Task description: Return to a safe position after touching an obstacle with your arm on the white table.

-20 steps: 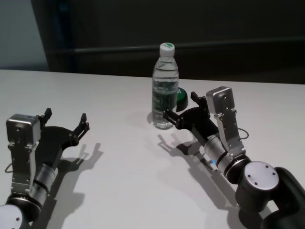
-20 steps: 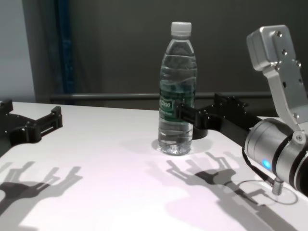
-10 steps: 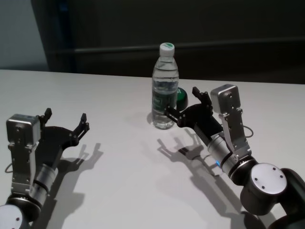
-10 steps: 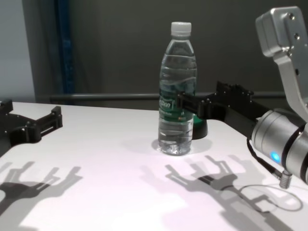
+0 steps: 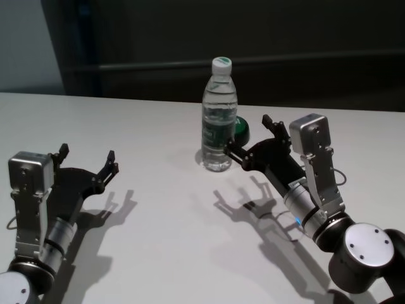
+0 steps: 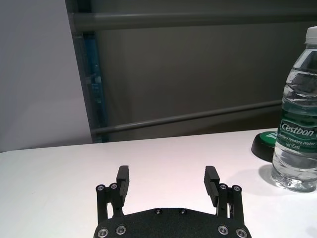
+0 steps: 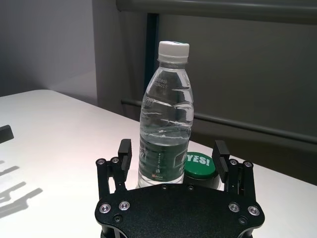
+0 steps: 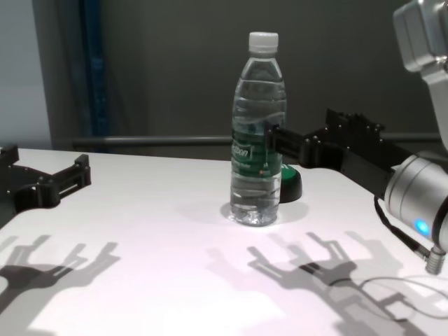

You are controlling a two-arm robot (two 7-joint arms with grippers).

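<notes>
The obstacle, a clear water bottle [image 5: 219,120] with a white cap and a dark green label, stands upright on the white table [image 5: 158,240]. It also shows in the chest view [image 8: 259,133] and both wrist views [image 6: 298,129] [image 7: 166,124]. My right gripper [image 5: 247,135] is open and empty just right of the bottle. Its near fingertip [image 8: 274,136] is level with the label, and I cannot tell whether it touches. In the right wrist view [image 7: 172,147] the bottle stands just beyond the open jaws. My left gripper [image 5: 87,152] is open, empty and parked at the front left.
A low black-and-green round button [image 5: 242,130] marked "YES!" [image 7: 199,163] sits just behind and to the right of the bottle. The table's far edge runs behind both, with a dark wall and a rail [image 6: 198,116] beyond.
My right arm has moved to the right and its wrist has risen, drawing the near fingertip slightly right, still overlapping the front of the bottle. The bottle and left arm have not moved.
</notes>
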